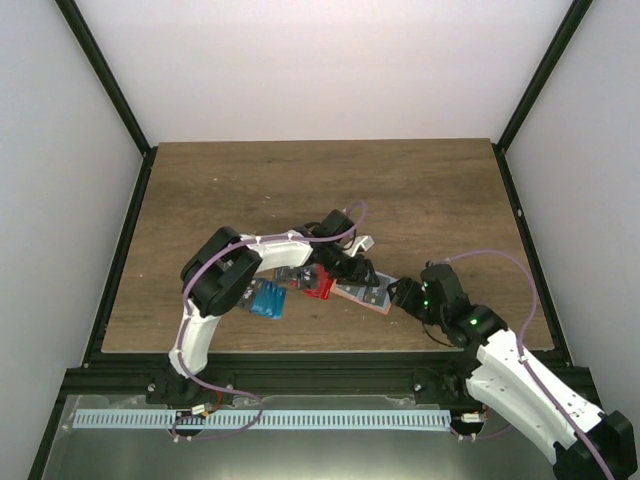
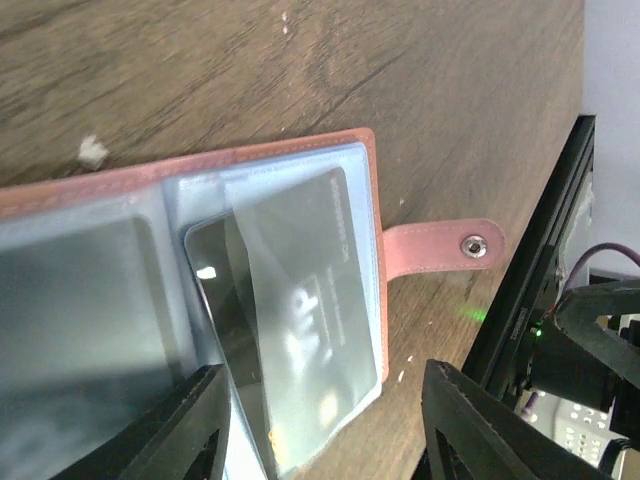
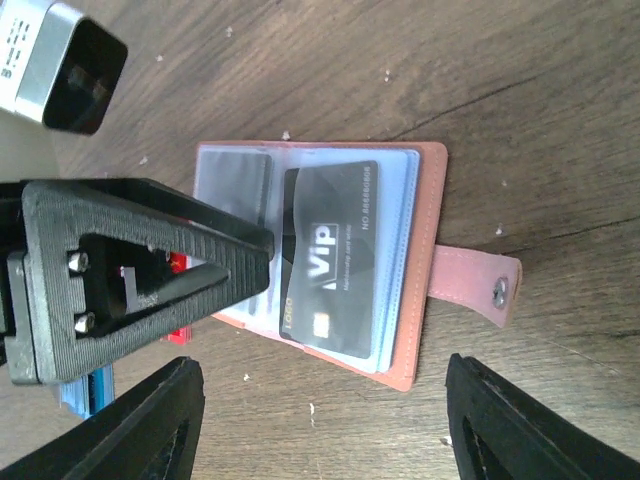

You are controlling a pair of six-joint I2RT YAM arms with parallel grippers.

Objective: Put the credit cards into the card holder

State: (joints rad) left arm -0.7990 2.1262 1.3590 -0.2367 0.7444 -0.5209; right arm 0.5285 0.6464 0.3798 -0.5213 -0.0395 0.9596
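Note:
The tan-pink card holder lies open on the table, its strap pointing toward my right arm. A dark grey "VIP" credit card sits slightly tilted in its right half, partly under a clear sleeve. My left gripper hovers right over that card, open and holding nothing. One of its fingers covers the holder's left half in the right wrist view. My right gripper stands open just short of the holder's right edge, touching nothing. Red cards and blue cards lie left of the holder.
The black frame rail runs along the table's near edge, close behind my right gripper. The left arm's white links arch over the blue cards. Bare wooden tabletop stretches toward the back wall.

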